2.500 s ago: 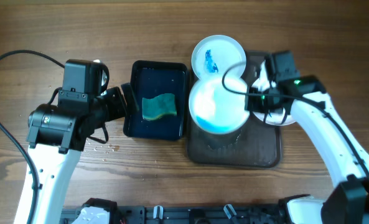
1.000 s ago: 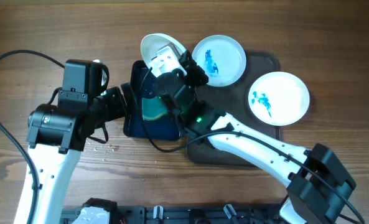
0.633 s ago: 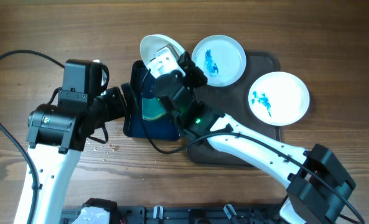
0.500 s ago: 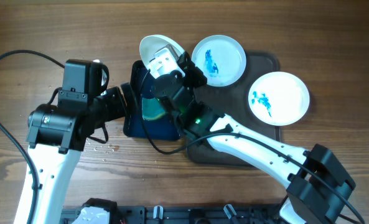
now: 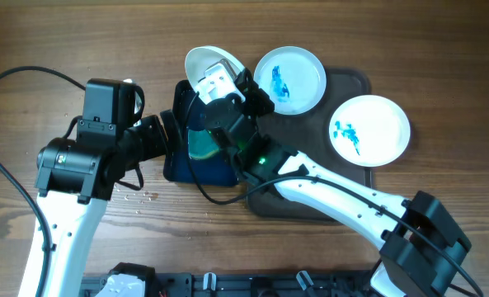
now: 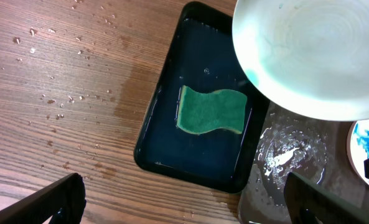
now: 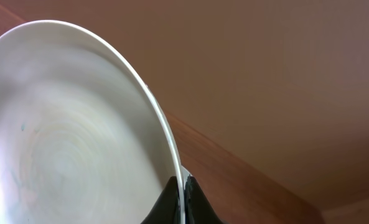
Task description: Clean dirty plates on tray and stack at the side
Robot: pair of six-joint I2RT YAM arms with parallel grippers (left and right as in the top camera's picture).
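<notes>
Your tray [image 5: 343,82] at 3 o'clock carries two smeared plates [image 5: 289,78] [image 5: 369,129]. Basin [image 6: 196,158] at ctr holds sponge [image 6: 211,111]. R gripper [image 5: 219,82] pinches third plate [image 5: 201,64] by rim, tilted over basin's 12 o'clock edge. L gripper [image 6: 190,205] spread wide, empty.

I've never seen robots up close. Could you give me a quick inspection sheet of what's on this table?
Surface: wooden table, water droplets by the left arm.
Job's things: held plate tilted above the basin; smeared plate and second smeared plate on the tray.
Clutter: basin of water, green sponge in it.
Tools: right tool shut on held plate's rim; left tool open beside the basin.
Cables: black cable looping off the left arm.
Surroundings: nothing seen.
</notes>
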